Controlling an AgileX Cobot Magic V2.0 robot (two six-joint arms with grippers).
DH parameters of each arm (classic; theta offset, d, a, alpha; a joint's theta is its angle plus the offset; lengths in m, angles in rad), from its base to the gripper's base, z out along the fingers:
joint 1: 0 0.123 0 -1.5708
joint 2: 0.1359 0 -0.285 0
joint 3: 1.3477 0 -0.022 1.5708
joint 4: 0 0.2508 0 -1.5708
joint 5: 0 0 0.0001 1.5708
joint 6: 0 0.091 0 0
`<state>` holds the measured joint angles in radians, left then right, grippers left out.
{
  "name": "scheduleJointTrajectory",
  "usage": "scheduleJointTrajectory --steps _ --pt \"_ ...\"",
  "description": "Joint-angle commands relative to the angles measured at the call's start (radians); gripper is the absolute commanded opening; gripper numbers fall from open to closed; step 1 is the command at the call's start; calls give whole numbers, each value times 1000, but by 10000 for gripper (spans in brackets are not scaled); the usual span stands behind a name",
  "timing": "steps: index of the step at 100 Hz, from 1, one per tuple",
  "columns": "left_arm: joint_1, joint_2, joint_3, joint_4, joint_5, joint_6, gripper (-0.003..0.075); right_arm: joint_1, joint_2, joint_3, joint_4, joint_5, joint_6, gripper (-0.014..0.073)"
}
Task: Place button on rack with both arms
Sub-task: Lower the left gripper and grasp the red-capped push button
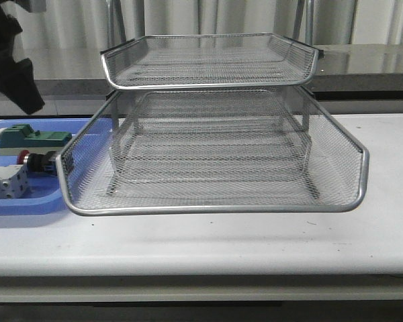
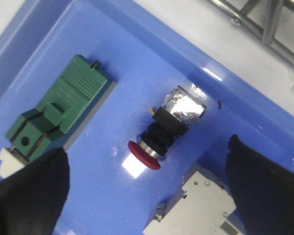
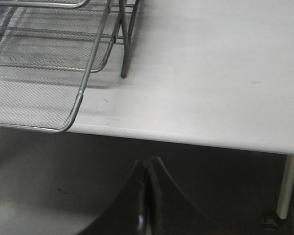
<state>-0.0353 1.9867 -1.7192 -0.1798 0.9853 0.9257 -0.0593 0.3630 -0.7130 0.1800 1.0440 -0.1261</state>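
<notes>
**Stock at hand: button in tray, rack empty**

- White table: front edge nearest the camera, bare along the strip before the rack.
- Rack: silver wire mesh, lowest tray pulled forward toward the table edge, an upper tray set back above it. Both visible trays hold nothing.
- Blue tray: flat plastic, just left of the rack's lower tray.
- Button: lies on its side on the blue tray floor, red cap toward the gripper, block body away from it. Sits between the green block and the white terminal block, touching neither.
- Left gripper: hangs above the blue tray, fingers spread wide to either side of the button, holding nothing.
- Right gripper: off the table's front edge, near the rack's corner, fingers pressed together with nothing between them.
</notes>
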Motion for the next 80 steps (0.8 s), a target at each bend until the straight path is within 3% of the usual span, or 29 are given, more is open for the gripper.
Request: scheduleJointTrajectory --steps 1,27,80 --pt "-3 -17 -30 -25 -23 5 618 -6 10 -30 0 -58 0 -69" --pt "-36 59 -32 -27 -50 73 618 -6 10 -30 0 -58 0 -69" --pt "-51 168 -37 0 -81 75 618 -6 10 -30 0 -58 0 -69"
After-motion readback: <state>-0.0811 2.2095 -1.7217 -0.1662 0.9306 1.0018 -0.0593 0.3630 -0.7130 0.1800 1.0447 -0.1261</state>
